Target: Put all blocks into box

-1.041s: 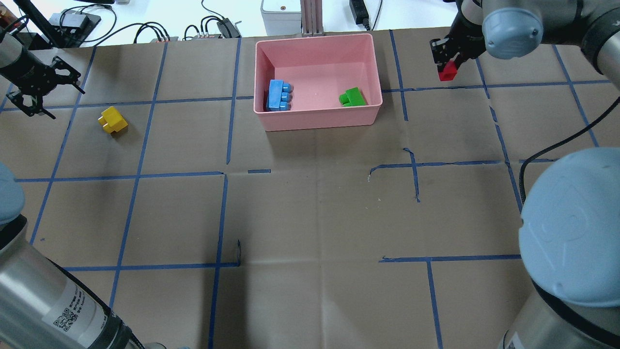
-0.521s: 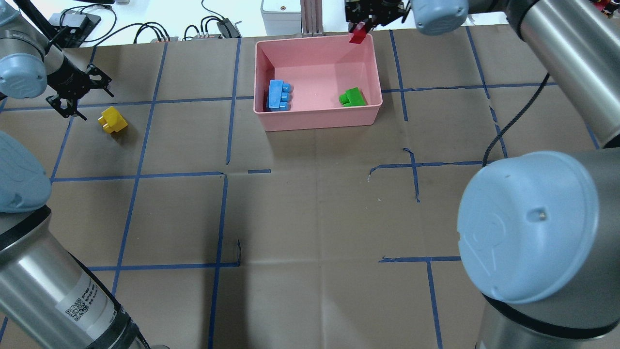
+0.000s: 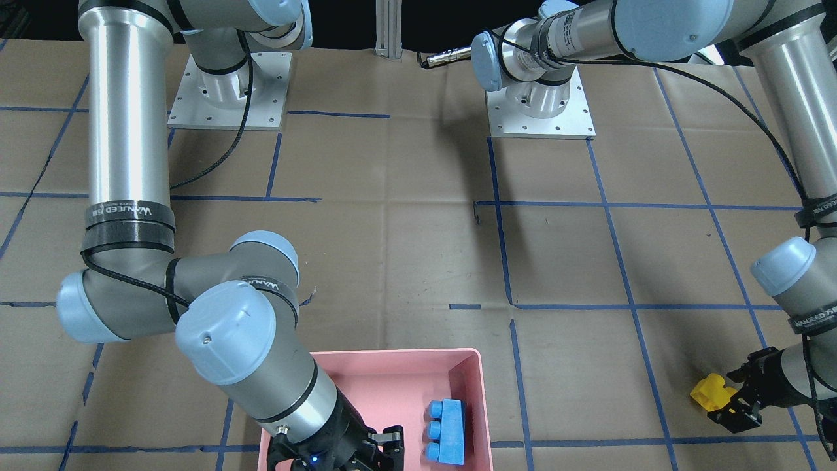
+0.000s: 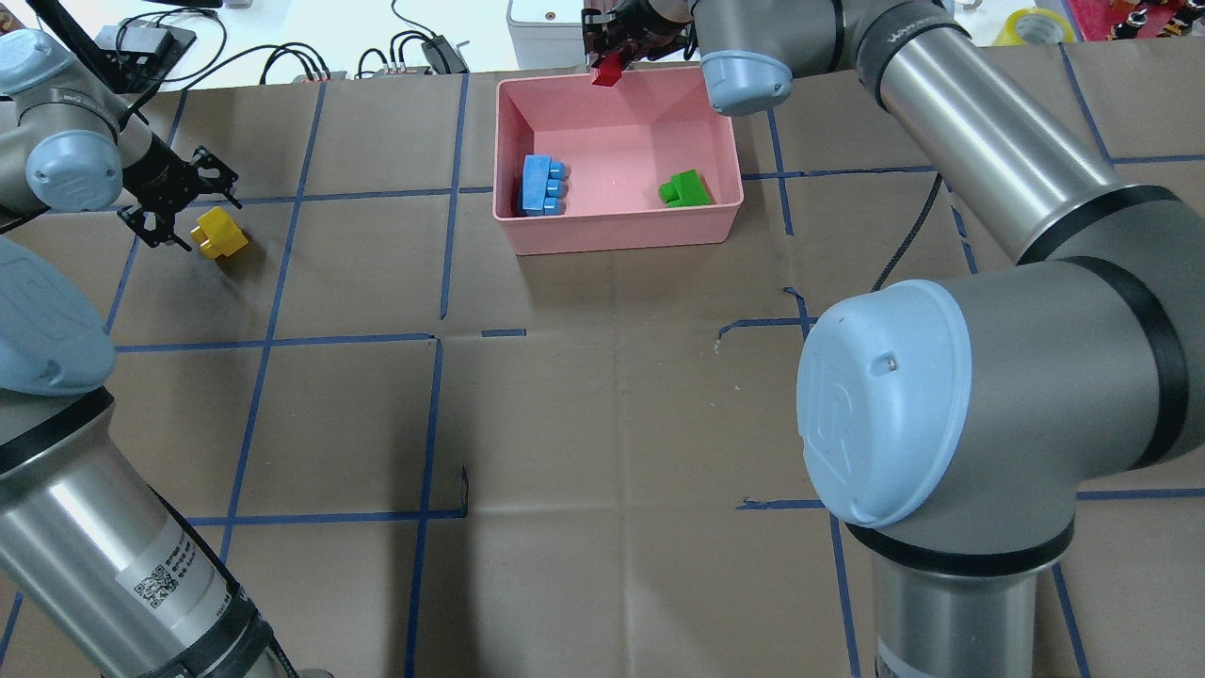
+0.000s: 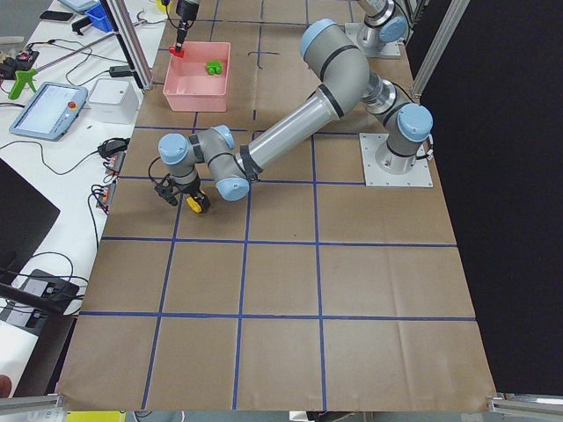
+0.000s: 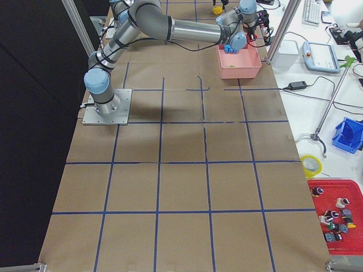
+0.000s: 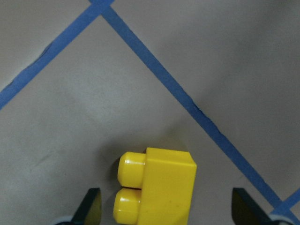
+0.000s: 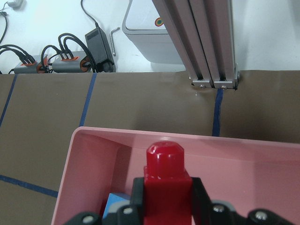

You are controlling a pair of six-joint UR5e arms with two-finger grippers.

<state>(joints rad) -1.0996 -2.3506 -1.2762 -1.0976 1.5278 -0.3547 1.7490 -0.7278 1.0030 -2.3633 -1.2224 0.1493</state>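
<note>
On my left wrist feed the left end effector (image 7: 167,209) stands wide, dark fingertips on either side of the yellow block (image 4: 219,233). The block lies on its side on the tabletop (image 4: 602,405), its studs pointing sideways. Only the overhead feed shows it well left of the box (image 4: 621,233). The front-facing feed shows just the blue block (image 4: 541,185) inside. Overhead adds the green block (image 4: 684,190) by the right wall. The right end effector (image 4: 610,58) grips the red block (image 8: 168,183) in the air at the box's far rim. Half a second ago the left end effector sat farther from the yellow block, and the red block hung over the far right corner. The blocks are glossy, the pink box smooth and round-cornered, and the tabletop is creased brown paper with blue tape.
</note>
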